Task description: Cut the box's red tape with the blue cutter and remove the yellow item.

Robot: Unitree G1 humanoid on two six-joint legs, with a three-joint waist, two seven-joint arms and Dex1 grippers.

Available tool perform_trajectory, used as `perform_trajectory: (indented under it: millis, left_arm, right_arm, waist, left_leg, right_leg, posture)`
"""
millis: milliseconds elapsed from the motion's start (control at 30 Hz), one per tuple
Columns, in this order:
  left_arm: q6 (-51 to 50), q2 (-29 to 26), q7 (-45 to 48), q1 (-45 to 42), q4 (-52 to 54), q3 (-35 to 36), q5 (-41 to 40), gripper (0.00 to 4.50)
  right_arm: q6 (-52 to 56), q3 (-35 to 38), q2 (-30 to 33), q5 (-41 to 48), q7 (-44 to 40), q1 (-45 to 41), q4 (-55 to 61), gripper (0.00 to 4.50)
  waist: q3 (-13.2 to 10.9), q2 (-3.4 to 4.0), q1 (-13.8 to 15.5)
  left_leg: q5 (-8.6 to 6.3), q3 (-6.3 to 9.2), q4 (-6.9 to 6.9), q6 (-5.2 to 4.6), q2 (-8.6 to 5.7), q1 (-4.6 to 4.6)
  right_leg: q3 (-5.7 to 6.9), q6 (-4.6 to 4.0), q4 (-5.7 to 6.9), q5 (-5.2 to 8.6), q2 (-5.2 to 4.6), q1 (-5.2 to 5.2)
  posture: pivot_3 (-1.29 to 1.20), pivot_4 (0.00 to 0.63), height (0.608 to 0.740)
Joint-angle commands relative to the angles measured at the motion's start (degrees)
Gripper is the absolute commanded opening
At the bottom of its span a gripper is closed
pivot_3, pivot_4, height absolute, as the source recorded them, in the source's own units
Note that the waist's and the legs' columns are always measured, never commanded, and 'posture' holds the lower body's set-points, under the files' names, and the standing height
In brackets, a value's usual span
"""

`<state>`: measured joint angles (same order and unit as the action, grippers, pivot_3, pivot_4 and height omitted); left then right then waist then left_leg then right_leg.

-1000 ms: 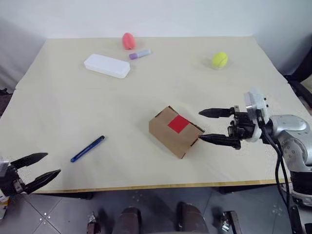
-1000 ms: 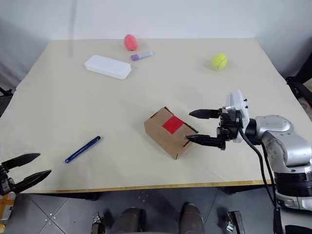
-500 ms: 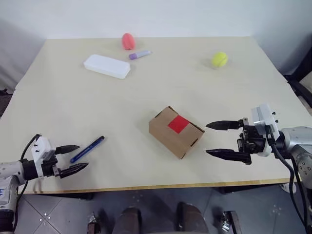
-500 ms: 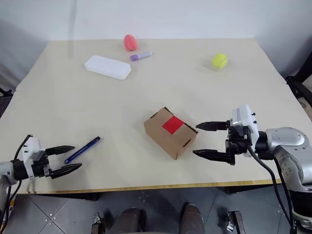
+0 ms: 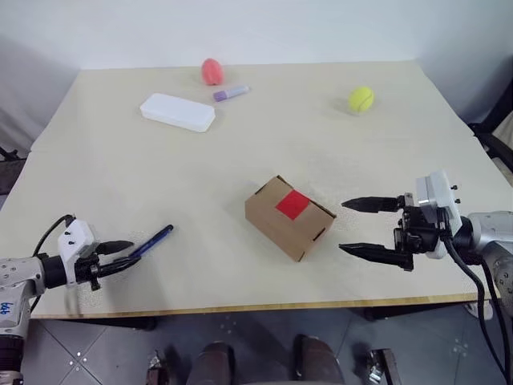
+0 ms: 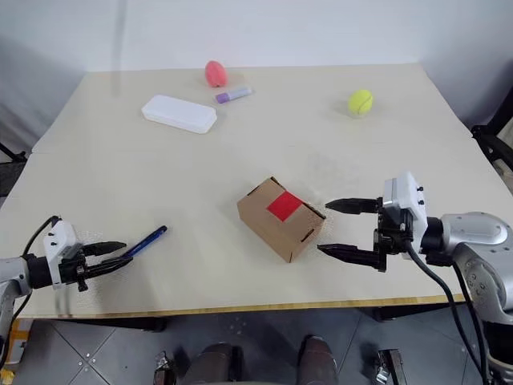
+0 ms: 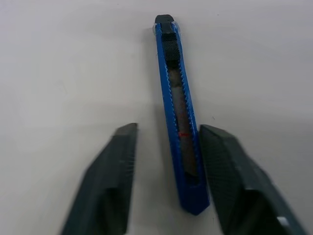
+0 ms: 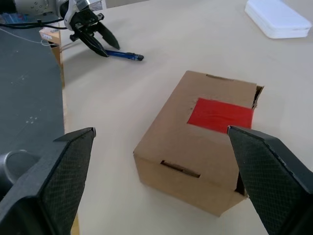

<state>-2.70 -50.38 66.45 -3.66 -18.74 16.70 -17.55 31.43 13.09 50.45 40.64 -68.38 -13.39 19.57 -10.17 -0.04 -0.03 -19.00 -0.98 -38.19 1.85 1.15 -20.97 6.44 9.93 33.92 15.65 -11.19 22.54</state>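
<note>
The brown box (image 5: 276, 223) sits at the table's middle with the red tape (image 5: 293, 204) across its top. The blue cutter (image 5: 152, 239) lies flat on the table near the front left edge. My left gripper (image 5: 128, 253) straddles the cutter's near end. In the left wrist view one finger (image 7: 230, 171) lies close against the cutter (image 7: 178, 122), and the other stands a gap away. My right gripper (image 5: 345, 225) hangs wide open just right of the box, with nothing between its fingers. The yellow item is in view.
A white case (image 5: 177, 111), a purple marker (image 5: 230, 93) and a pink egg-shaped thing (image 5: 211, 70) lie at the back left. A yellow-green ball (image 5: 361, 98) rests at the back right. The table's front edge (image 5: 240, 308) runs just below both grippers.
My left gripper came up over the table edge to the cutter and its fingers narrowed around the near end. The right gripper drew back from the box to the right.
</note>
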Motion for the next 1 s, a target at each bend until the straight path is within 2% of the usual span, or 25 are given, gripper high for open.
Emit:
perform_trajectory:
  millis: [33,100,133,400,500,600,733,833,1000]
  left_arm:
    - [-0.3,-0.4,1.8,2.0,-0.3,-2.5,1.2,1.13]
    - [-0.1,-0.5,2.1,2.1,-0.1,-2.5,1.1,0.54]
    - [-0.1,-0.5,2.1,2.2,0.0,-2.4,1.1,0.4]
    - [0.3,-1.5,5.1,2.6,3.0,-2.1,-0.2,0.4]
    - [-0.3,-2.5,7.2,3.3,8.2,-2.5,-1.4,0.4]
    - [-1.2,-3.2,8.6,3.8,11.8,-3.5,-1.8,0.4]
    - [-2.2,-3.6,9.6,3.3,17.7,-6.3,-1.7,0.4]
    - [-4.0,-3.7,9.7,2.8,22.2,-8.4,-1.7,0.4]
    - [-4.6,-4.3,9.9,3.3,23.5,-9.9,-0.7,0.4]
  right_arm:
    - [-0.7,0.1,0.2,0.4,0.0,-1.0,0.4,4.5]
    - [-0.9,-0.1,0.3,0.3,-0.1,-1.2,0.3,4.5]
    - [-0.9,-0.3,0.4,0.2,-0.2,-1.6,0.2,4.5]
    - [0.8,-4.5,-1.1,1.0,1.5,-8.3,2.1,4.5]
    - [4.8,-11.7,-2.5,-4.1,8.3,-14.5,4.9,4.5]
    - [7.0,-19.1,-2.4,-9.4,10.1,-18.9,5.9,4.5]
    - [3.8,-28.3,-8.1,-18.5,15.5,-24.8,7.4,3.62]
    - [3.7,-35.1,-13.5,-22.8,16.5,-28.5,7.4,2.54]
    - [0.6,-44.8,-14.9,-30.3,12.8,-30.1,4.0,0.7]
  waist:
    - [0.0,0.0,0.0]
    - [0.0,0.0,0.0]
    - [0.0,0.0,0.0]
    - [0.0,0.0,-0.1]
    - [0.0,0.0,-0.3]
    - [0.0,-0.03,-0.2]
    - [0.0,-0.03,-0.1]
    - [0.0,-0.04,-0.3]
    - [0.0,-0.07,-0.3]
  left_leg:
    - [0.0,0.0,0.0,0.0,0.0,0.0]
    - [0.0,-0.01,0.0,0.0,0.0,0.0]
    - [0.0,-0.01,0.0,0.0,0.0,0.0]
    - [-0.01,-0.02,0.0,0.0,0.01,0.0]
    - [-0.01,-0.03,0.0,0.0,0.02,-0.02]
    - [-0.02,-0.04,0.0,0.02,0.04,-0.12]
    - [-0.07,-0.07,-0.01,-0.01,0.03,-0.2]
    - [-0.07,-0.08,0.0,0.0,0.05,-0.24]
    - [-0.1,-0.1,0.0,-0.02,0.05,-0.24]
  right_leg:
    - [0.0,0.0,0.0,0.0,0.0,0.0]
    - [0.0,0.0,-0.01,0.0,0.0,0.0]
    - [0.0,0.0,-0.01,0.0,0.0,0.0]
    - [0.0,0.0,-0.02,0.0,0.0,0.01]
    - [0.0,0.0,0.0,0.0,0.0,0.05]
    - [0.0,0.0,0.01,0.0,0.01,0.16]
    - [0.01,0.0,-0.02,0.0,0.01,0.24]
    - [0.01,0.0,0.04,0.0,0.02,0.31]
    - [0.05,0.0,0.06,0.0,0.03,0.33]
  posture:
    - [0.0,0.15,0.74]
    - [0.0,0.15,0.74]
    - [0.0,0.15,0.74]
    - [0.0,0.15,0.74]
    - [0.0,0.15,0.74]
    - [0.0,0.15,0.74]
    - [0.0,0.15,0.74]
    - [0.0,0.15,0.74]
    - [0.0,0.15,0.74]
